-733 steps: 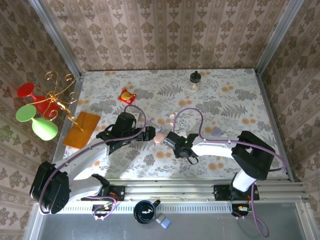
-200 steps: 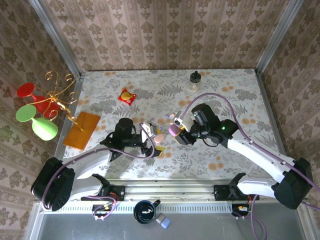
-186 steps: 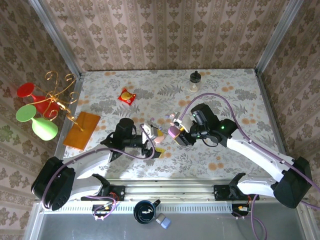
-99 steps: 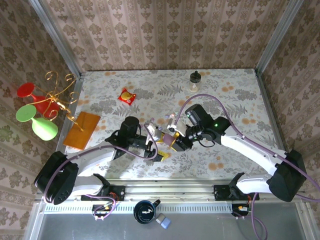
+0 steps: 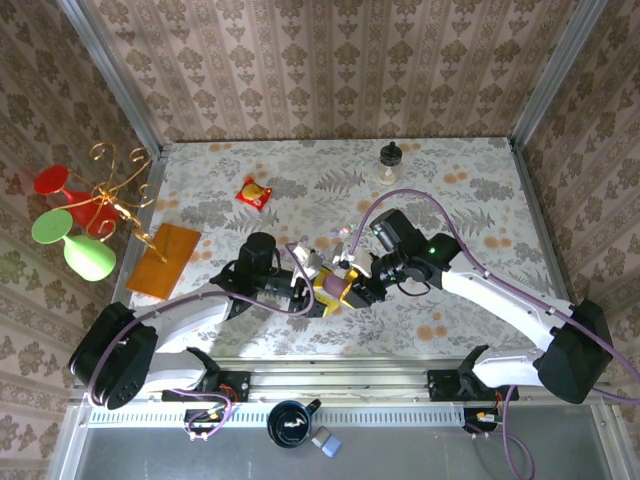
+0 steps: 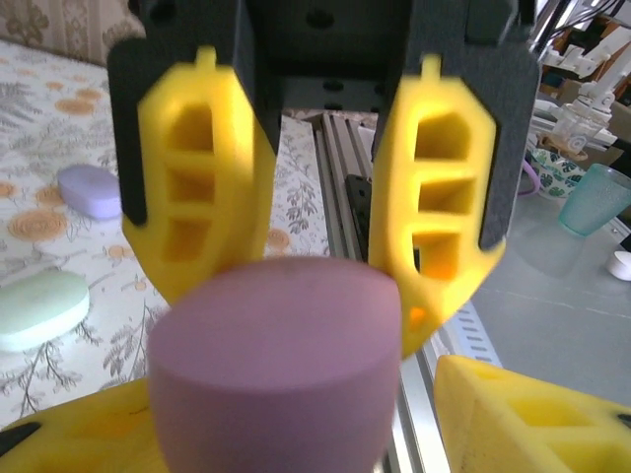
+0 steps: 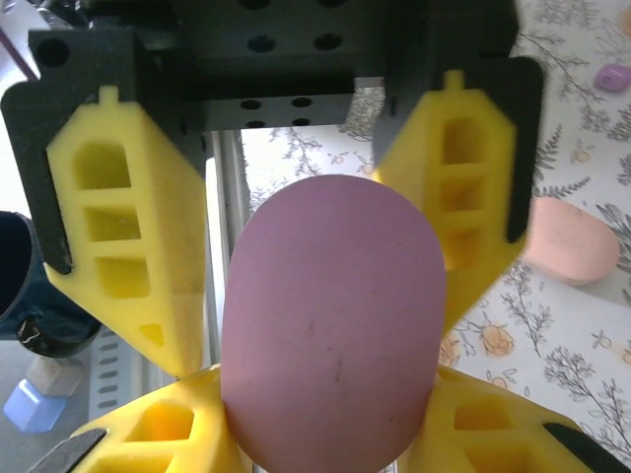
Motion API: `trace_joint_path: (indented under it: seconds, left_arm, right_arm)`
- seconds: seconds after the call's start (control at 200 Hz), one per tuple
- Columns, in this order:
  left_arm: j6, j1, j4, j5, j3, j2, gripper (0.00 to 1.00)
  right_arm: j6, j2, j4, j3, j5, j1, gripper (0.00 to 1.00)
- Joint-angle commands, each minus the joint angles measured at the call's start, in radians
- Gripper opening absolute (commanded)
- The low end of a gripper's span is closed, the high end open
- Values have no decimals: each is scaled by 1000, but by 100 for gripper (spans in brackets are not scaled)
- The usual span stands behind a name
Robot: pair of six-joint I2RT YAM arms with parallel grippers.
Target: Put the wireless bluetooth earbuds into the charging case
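A mauve pebble-shaped charging case hangs above the table's near middle, lid closed. My right gripper is shut on it, yellow fingers pressed to both sides. My left gripper faces it from the left with its jaws round the case's other end. One left finger touches the case, and a narrow gap shows beside the other, so it is open. A tiny lilac earbud lies on the tablecloth, with small pale buds behind the grippers.
A pink case, a lilac case and a green case lie on the table. A red snack packet and orange card sit further back and left, and a small bottle further back and slightly right. A glass rack stands by the left wall.
My right gripper carried the mauve case up and slightly left to meet the left gripper. The left gripper moved right and its jaws narrowed around the case.
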Motion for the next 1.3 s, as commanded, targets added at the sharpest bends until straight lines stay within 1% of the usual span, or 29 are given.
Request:
trace_joint_path:
  seconds: [0.0,0.135,0.375,0.56,0.615,0.645,0.675,0.735,0.8,0.89,0.995,1.085,1.295]
  left_arm:
    - [-35,-4,98,40,-6,-9,60]
    - [-43,-5,103,49,-5,-6,60]
    - [-45,-4,106,74,-7,2,40]
    - [-49,-4,116,93,1,14,29]
    - [-50,-3,125,97,1,15,29]
    - [-47,-4,128,97,0,15,29]
    - [-40,-3,128,96,-2,15,29]
    - [-27,1,128,94,-5,16,29]
    - [-21,5,137,87,-10,19,29]
    - [-22,13,171,82,-24,24,29]
    - [-24,15,215,78,-35,30,29]
    - [-29,13,230,61,-40,29,29]
    - [-24,11,241,39,-47,25,29]
  right_arm:
    - [-24,-23,-16,3,-54,5,30]
    - [-27,-27,-22,-3,-49,5,30]
    - [-34,-36,-28,-7,-34,5,30]
    - [-42,-31,-43,-1,-31,5,31]
    - [-42,-31,-41,1,-28,5,32]
    - [-38,-34,-38,0,-23,5,35]
    - [-23,-37,-27,-3,-18,3,42]
    - [-6,-47,-11,-8,-19,-4,52]
    - [8,-62,1,-14,-18,-14,65]
    - [38,-86,32,-25,-15,-28,75]
    - [87,-103,68,-37,19,-40,79]
    - [126,-103,111,-37,81,-54,79]
    - [196,-122,182,-58,144,-107,80]
